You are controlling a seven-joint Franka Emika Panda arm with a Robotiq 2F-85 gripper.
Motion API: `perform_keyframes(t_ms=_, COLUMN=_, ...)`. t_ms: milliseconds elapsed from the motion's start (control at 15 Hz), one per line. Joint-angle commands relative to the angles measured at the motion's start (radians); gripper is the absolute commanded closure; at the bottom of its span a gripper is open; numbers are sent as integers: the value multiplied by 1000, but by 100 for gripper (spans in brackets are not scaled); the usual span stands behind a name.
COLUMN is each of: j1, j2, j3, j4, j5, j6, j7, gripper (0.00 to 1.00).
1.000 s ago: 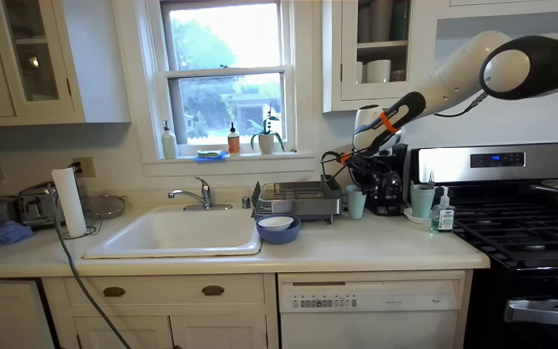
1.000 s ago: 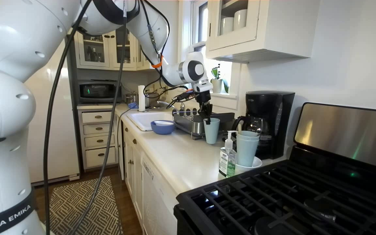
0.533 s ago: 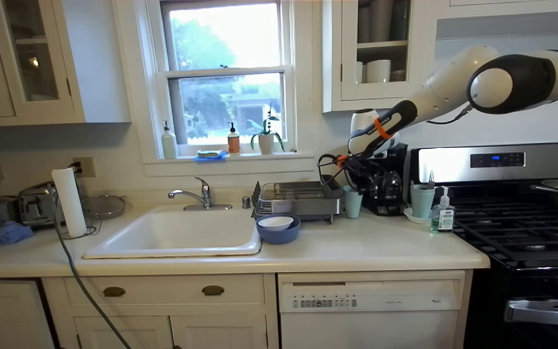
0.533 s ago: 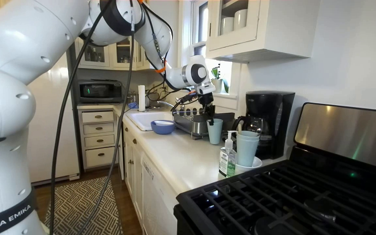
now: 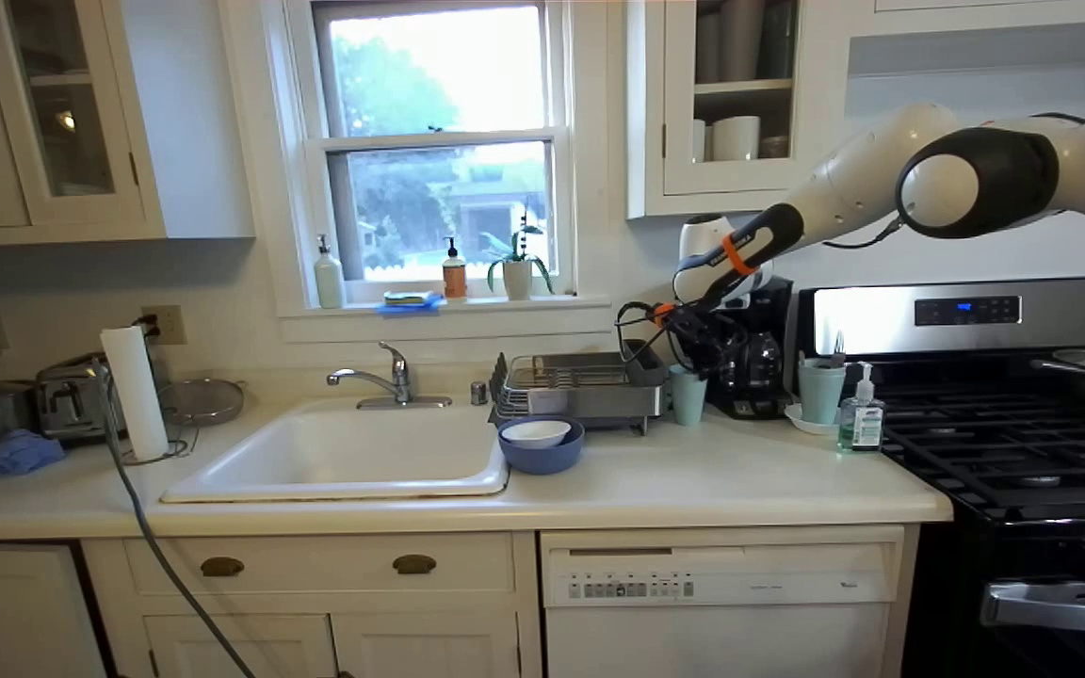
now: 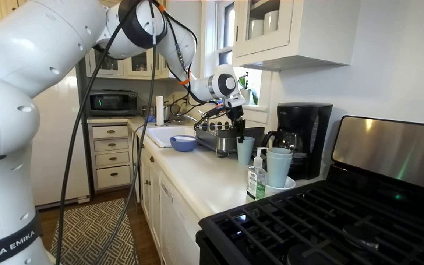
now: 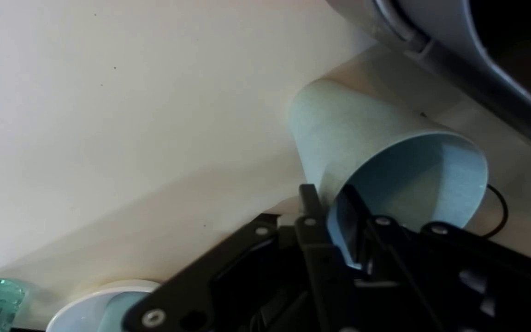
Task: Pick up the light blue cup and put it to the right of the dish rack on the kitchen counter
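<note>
Light blue cup (image 5: 688, 397): small, plain, tapered tumbler, close to upright, just past the right end of the low dark grey wire-and-metal dish rack (image 5: 607, 403) in an exterior view; whether its base touches the long off-white kitchen counter (image 5: 750, 485), I cannot tell.
Pincer (image 7: 328, 191): black, two-fingered, its jaws narrow, parting astride the cup's wall at the rim; in the wrist view one finger (image 7: 310, 200) lies outside the wall, and farther right the other reaches inside the mouth.
Sink side: white sink basin (image 5: 382, 438), then a round blue bowl (image 5: 542, 460) with a smaller white bowl (image 5: 537, 434) in it, just in front of the rack.
Rack edge: near the cup, a narrow strip of counter showing between them in the wrist view.
Front room: an open stretch of counter runs from the cup forward to the rounded front edge.
Coffee maker (image 6: 309, 129): tall, black, with a glass carafe, near the cup on its right.
Stove side: nested pale blue tumblers (image 6: 278, 171) on a white saucer (image 5: 811, 428), a clear pump bottle (image 5: 861, 424) of green liquid, then the black gas stove (image 5: 1004, 452) bounding the counter; above it the white jointed arm (image 5: 858, 179) reaches in.
</note>
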Motion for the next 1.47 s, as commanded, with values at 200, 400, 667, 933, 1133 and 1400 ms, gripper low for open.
perform_keyframes(t_ms=200, j1=-18, j2=-1, j3=21, j4=34, j5=45, j6=-13, j7=-25, gripper=29)
perform_keyframes(t_ms=400, j1=-5, j2=-46, j3=23, j4=-19, j5=28, j6=23, j7=-78, gripper=8)
perform_keyframes(t_ms=667, j1=42, j2=-108, j3=-13, j4=-95, j5=-62, j6=92, j7=-158, gripper=0)
perform_keyframes(t_ms=933, j1=85, j2=-212, j3=-35, j4=-206, j5=-174, j6=183, j7=-266, gripper=0)
perform_keyframes(t_ms=1133, j1=124, j2=-308, j3=-66, j4=-308, j5=-290, j6=247, j7=-301, gripper=0)
perform_keyframes(t_ms=1400, j1=141, j2=-487, j3=-49, j4=-464, j5=-390, j6=243, j7=-374, gripper=0)
